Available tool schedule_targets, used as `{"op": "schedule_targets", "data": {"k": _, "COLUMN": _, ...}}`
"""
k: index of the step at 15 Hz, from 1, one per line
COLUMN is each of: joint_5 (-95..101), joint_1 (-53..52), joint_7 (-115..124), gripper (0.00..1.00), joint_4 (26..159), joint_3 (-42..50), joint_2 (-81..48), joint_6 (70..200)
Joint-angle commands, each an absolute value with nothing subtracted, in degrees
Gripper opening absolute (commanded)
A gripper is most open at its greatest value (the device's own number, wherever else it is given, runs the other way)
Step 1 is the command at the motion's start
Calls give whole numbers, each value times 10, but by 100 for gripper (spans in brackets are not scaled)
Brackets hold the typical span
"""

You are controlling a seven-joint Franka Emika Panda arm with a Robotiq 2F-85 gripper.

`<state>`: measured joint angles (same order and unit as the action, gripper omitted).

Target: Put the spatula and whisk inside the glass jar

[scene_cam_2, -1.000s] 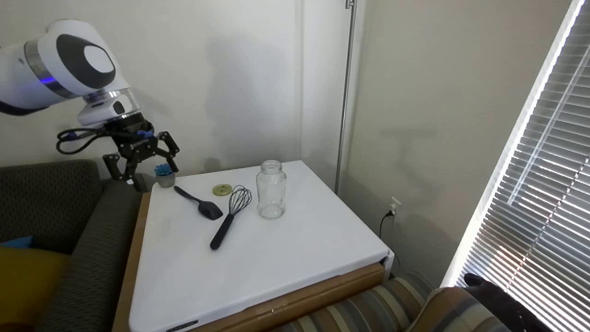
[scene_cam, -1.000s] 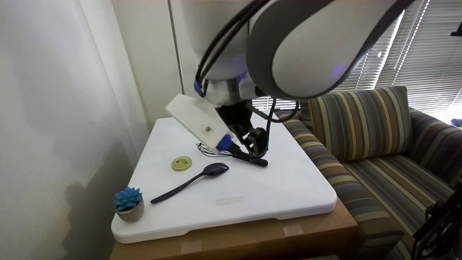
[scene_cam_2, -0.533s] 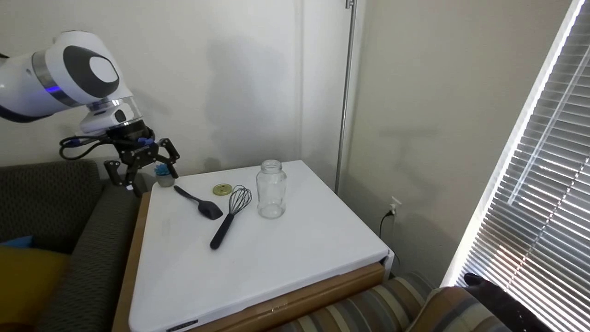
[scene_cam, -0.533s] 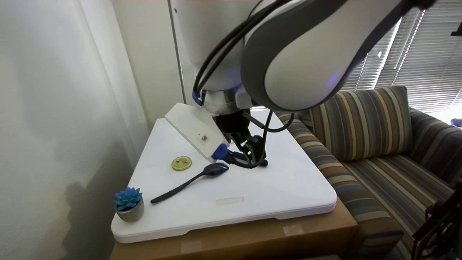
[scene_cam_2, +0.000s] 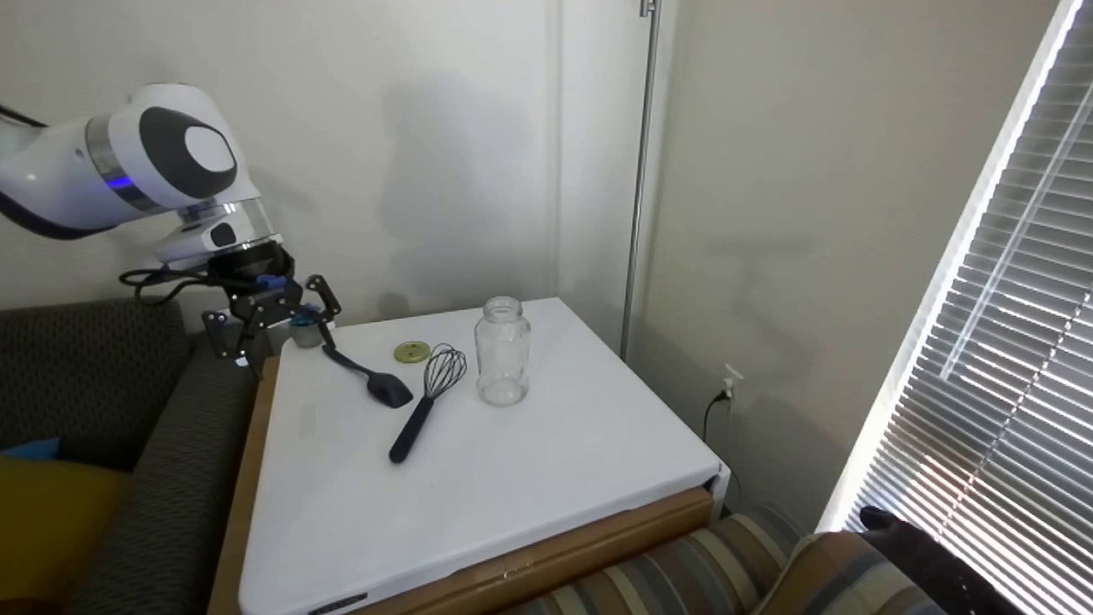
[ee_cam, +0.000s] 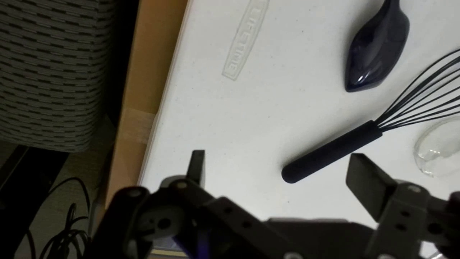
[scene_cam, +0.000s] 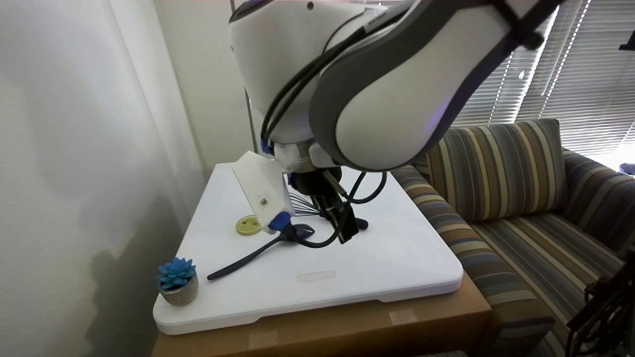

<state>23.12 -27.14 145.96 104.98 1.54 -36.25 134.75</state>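
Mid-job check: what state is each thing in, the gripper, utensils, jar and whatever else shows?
Gripper: open, holding nothing.
Glass jar: upright, uncapped, empty as far as I can see.
Spatula: lying on the white table, outside the jar.
Whisk: lying on the table, apart from spatula and jar.
Gold disc: lying flat, off the jar; possibly its lid.
Potted plant: standing at a table corner.
Window blinds: lowered.

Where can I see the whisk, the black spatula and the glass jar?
Whisk (ee_cam: 366,133), wrist view: black handle, near the wires.
Black spatula (ee_cam: 379,46), wrist view: its solid head.
Glass jar (scene_cam_2: 502,354), an exterior view: clear side, below the neck.
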Motion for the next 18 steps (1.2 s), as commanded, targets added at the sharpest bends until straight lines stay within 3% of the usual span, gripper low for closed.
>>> {"op": "schedule_targets", "data": {"k": 1, "joint_5": 209, "joint_1": -256, "joint_7": 1453, "gripper": 100, "joint_4": 1020, "joint_3": 9, "joint_2": -397, "joint_6": 1362}}
{"op": "schedule_targets", "data": {"k": 8, "joint_5": 178, "joint_1": -240, "joint_7": 1391, "gripper": 100, "joint_4": 1011, "joint_3": 15, "joint_2": -434, "joint_6": 1516}}
{"op": "schedule_targets", "data": {"k": 18, "joint_5": 145, "joint_1": -221, "joint_7": 1263, "gripper": 100, "joint_4": 944, "joint_3": 41, "joint_2": -489, "joint_6": 1538}}
